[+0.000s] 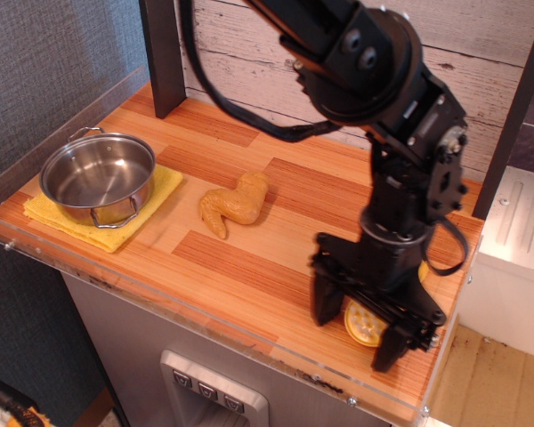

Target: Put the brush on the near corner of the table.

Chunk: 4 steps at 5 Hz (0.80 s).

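The yellow brush lies on the striped wooden table close to its near right corner, round head with pale bristles facing the camera. Its handle is mostly hidden behind the arm; a yellow bit shows past the wrist. My black gripper points down over it, its two fingers spread wide on either side of the brush head. The jaws look apart from the brush, their tips at or just above the table top.
A steel pot stands on a yellow cloth at the left. A tan chicken-wing toy lies mid-table. A clear acrylic rim edges the front. A dark post stands at the back left.
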Each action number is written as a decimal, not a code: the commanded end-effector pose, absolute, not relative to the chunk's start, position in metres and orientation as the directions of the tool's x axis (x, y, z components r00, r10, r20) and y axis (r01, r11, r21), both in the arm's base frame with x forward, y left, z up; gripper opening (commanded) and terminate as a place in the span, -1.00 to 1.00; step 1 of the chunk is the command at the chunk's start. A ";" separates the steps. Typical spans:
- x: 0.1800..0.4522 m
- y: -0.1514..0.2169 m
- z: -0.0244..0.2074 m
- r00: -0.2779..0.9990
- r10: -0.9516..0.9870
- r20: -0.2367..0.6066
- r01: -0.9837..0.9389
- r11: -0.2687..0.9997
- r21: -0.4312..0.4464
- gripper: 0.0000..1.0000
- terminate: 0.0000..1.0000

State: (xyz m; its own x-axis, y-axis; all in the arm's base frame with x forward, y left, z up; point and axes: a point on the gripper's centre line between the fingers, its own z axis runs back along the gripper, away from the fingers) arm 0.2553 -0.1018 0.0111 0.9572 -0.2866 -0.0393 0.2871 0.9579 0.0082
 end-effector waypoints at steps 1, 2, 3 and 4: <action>0.256 -0.070 0.118 0.946 -0.250 0.206 0.256 0.967 -0.005 1.00 -1.00; 0.251 -0.030 0.150 0.967 -0.157 0.200 0.158 0.987 0.010 1.00 -1.00; 0.245 0.009 0.150 0.984 -0.080 0.157 0.077 0.997 0.022 1.00 -1.00; 0.242 0.031 0.145 0.990 -0.031 0.135 0.029 0.999 0.024 1.00 -1.00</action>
State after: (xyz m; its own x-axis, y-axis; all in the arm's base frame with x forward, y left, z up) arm 0.2564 0.0199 0.1347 0.9928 -0.0456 0.1107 0.0442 0.9989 0.0150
